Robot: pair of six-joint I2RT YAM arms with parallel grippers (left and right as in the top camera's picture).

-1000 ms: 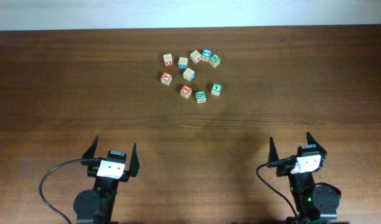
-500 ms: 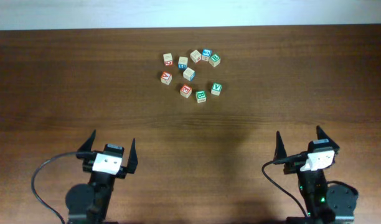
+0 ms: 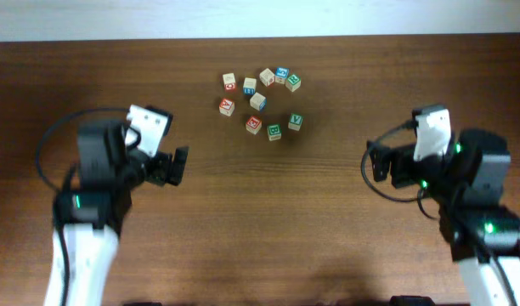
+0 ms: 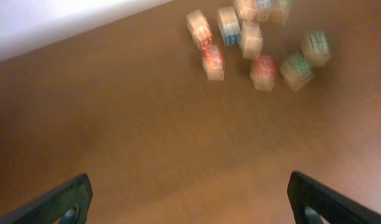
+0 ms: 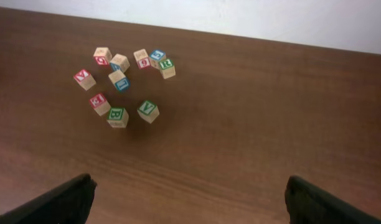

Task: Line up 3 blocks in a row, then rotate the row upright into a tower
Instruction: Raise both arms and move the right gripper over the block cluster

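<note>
The left gripper [image 4: 189, 200] has its jaws wide apart with nothing between them; only the two fingertips show, at the lower corners of its wrist view. The right gripper [image 5: 187, 198] is likewise spread wide and empty.

The blocks [image 3: 274, 132] lie in a loose cluster on the table [image 3: 328, 212], ahead and right of the left gripper, ahead and left of the right gripper, and well apart from both.

The green V block [image 5: 148, 110] and green B block [image 5: 117, 116] sit nearest the right gripper (letters are readable in the right wrist and overhead views). The left wrist view is blurred, and its farthest cubes are cut off at the top edge. The pale block cannot be singled out.
</note>
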